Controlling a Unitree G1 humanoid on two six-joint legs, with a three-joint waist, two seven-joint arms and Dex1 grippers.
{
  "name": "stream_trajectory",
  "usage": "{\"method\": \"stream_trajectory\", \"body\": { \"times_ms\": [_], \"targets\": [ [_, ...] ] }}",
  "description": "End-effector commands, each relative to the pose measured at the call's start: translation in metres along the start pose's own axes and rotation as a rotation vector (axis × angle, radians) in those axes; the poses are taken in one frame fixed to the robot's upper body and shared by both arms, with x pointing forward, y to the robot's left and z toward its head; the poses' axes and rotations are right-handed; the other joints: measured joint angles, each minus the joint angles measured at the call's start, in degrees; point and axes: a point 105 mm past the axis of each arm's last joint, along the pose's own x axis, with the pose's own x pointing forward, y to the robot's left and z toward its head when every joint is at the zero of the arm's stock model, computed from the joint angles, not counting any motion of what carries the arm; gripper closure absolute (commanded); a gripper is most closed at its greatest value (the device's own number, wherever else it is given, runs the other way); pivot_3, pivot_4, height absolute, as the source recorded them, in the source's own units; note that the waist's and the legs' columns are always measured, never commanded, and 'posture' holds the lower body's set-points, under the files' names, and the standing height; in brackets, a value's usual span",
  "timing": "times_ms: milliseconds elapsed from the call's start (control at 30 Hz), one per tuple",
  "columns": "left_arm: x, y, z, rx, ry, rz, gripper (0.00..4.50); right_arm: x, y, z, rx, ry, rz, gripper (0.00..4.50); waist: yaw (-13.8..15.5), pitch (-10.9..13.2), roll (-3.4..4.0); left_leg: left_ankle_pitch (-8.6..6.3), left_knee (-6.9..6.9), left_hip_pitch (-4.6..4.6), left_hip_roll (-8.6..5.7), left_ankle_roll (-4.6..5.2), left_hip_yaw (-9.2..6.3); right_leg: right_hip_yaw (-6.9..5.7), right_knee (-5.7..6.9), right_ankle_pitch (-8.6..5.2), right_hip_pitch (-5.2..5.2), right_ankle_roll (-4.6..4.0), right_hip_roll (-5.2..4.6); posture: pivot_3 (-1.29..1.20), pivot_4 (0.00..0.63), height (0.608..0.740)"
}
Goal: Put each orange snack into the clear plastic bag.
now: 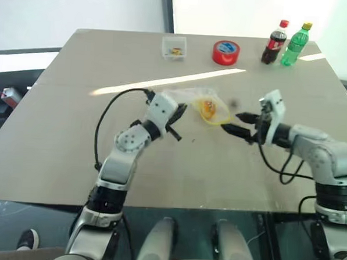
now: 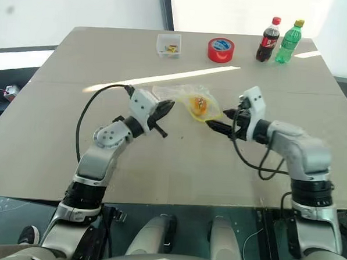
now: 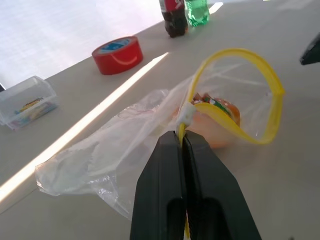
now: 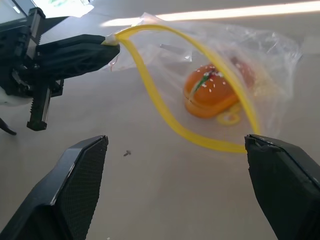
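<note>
Left eye view, insp. L to R. I see the table (image 1: 73, 159), matte grey-beige w/ a bright light streak across it; near edge and both side edges are in sight, far edge meets a pale wall. Plenty of bare surface on the near half of the table in front of both arms.

Left gripper (image 1: 177, 120): jaws pinched tight on the yellow strip of the clear plastic bag (image 3: 100, 160), at the end where the small white zip slider sits. Bag is thin crinkly film, mouth held open as a yellow loop; its tail lies crumpled on the table toward the far-left.

Orange snack (image 4: 210, 95) sits inside the bag, just behind the loop: rounded, bun-like, glossy orange w/ white and green speckles on top. A second orange shape shows behind it through the film; I cannot tell its form. A small yellow ring lies just beside the front piece.

Right gripper (image 1: 236, 124): jaws spread wide, holding nothing, tips apart from the loop's right end, bag mouth between them in the right wrist view. Pads are black w/ fine ribbed texture.

Far edge, L to R: small clear box (image 1: 174, 47) w/ yellow bits, red tape roll (image 1: 226, 52) w/ blue-white label, dark cola bottle (image 1: 275, 42), green bottle (image 1: 296, 44). All well apart from both arms.
</note>
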Motion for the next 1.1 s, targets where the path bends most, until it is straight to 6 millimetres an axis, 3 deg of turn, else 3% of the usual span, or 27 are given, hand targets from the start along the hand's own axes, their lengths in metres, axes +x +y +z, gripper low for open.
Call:
{"method": "stream_trajectory", "body": {
  "times_ms": [33, 233, 367, 600, 900, 1100],
  "targets": [
    [0.000, 0.007, 0.024, -0.129, -0.069, 0.022, 4.50, -0.038, -0.049, 0.015, -0.135, -0.014, -0.234, 0.04, 0.15, 0.00, 0.00, 0.00, 0.01, 0.00, -0.01, 0.00, -0.01, -0.01, -0.01, 0.00, 0.03, 0.00, -0.01, 0.00, 0.150, 0.740],
    [0.003, 0.004, 0.034, -0.299, -0.086, 0.001, 4.50, -0.109, -0.107, -0.003, -0.412, 0.256, -0.447, 0.04, 1.13, 0.04, -0.03, 0.00, 0.04, -0.03, -0.09, 0.00, 0.16, -0.11, -0.28, -0.01, 0.18, 0.02, -0.11, 0.00, 0.150, 0.740],
    [0.003, 0.003, 0.035, -0.341, -0.078, -0.007, 4.50, -0.134, -0.120, -0.021, -0.455, 0.410, -0.431, 0.04, 1.02, 0.04, -0.03, 0.00, 0.02, 0.01, 0.01, 0.00, 0.35, -0.08, -0.38, 0.00, 0.22, 0.02, -0.05, 0.00, 0.150, 0.740],
    [0.001, -0.001, 0.026, -0.341, -0.042, -0.026, 4.50, -0.141, -0.121, -0.041, -0.441, 0.513, -0.347, 0.04, 0.78, 0.03, -0.03, 0.00, 0.03, 0.09, 0.16, -0.01, 0.34, -0.10, -0.64, 0.00, 0.46, 0.01, 0.05, 0.00, 0.150, 0.740],
    [-0.006, 0.004, 0.012, -0.356, 0.001, -0.015, 4.50, -0.140, -0.117, -0.030, -0.397, 0.480, -0.273, 0.04, 1.60, 0.04, -0.03, 0.00, 0.04, 0.04, 0.21, -0.01, 0.31, -0.15, -0.84, 0.02, 0.54, 0.02, 0.02, 0.00, 0.150, 0.740],
    [-0.008, 0.006, 0.003, -0.373, 0.025, -0.020, 4.50, -0.150, -0.109, -0.040, -0.374, 0.557, -0.194, 0.04, 1.61, 0.04, -0.02, -0.01, 0.02, 0.03, 0.21, -0.01, 0.31, -0.16, -0.87, 0.02, 0.53, 0.02, 0.01, 0.00, 0.150, 0.740]
  ]
}}
